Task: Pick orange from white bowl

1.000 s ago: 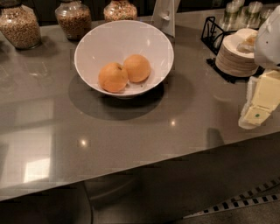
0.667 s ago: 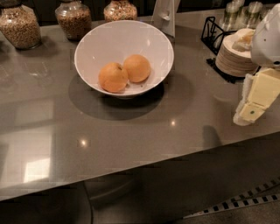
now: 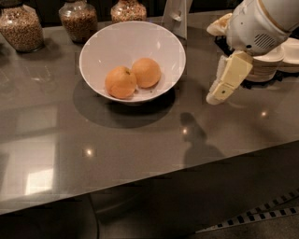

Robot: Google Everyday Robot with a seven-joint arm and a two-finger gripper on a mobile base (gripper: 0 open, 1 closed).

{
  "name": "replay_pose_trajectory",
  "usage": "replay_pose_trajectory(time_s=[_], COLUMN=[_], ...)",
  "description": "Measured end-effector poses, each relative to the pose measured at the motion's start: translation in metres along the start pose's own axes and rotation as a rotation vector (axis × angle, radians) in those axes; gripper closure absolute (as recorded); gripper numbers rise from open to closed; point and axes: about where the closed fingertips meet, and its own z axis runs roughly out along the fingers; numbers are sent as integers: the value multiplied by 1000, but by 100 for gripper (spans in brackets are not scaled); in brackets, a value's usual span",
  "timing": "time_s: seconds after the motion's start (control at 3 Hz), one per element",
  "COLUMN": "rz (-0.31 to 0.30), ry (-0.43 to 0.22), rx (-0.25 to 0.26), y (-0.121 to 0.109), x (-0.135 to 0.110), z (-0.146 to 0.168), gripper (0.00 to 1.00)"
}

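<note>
camera view: gripper (image 3: 215, 95) over grey counter (image 3: 140, 144), apart from white bowl (image 3: 105, 46) right rim; orange (image 3: 146, 72) inside; gripper open.

the cream, blocky plastic gripper (image 3: 218, 88), at the right of the view, hangs from a glossy white rounded arm shell (image 3: 250, 25) bearing a dotted grey vent patch (image 3: 264, 41) and tan band (image 3: 280, 10).

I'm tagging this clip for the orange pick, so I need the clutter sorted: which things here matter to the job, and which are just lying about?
Job:
orange, the plain one on the right in the bowl
white bowl
gripper, above the counter, right of the bowl

Lying about:
dimpled orange
jars behind the bowl
stacked dishes
</note>
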Motion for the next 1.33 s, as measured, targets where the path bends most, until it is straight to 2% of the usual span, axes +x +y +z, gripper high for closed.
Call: replay_pose_trajectory(time_s=[0.33, 0.67, 1.0, 1.33], rz=[-109, -201, -201, -275], ry=[-96, -145, -145, -124], rx=[6, -27, -27, -40], y=[-28, -45, -45, -58], x=[-39, -81, -81, -81], z=[22, 53, 53, 71], gripper=[0, 0, 0, 0])
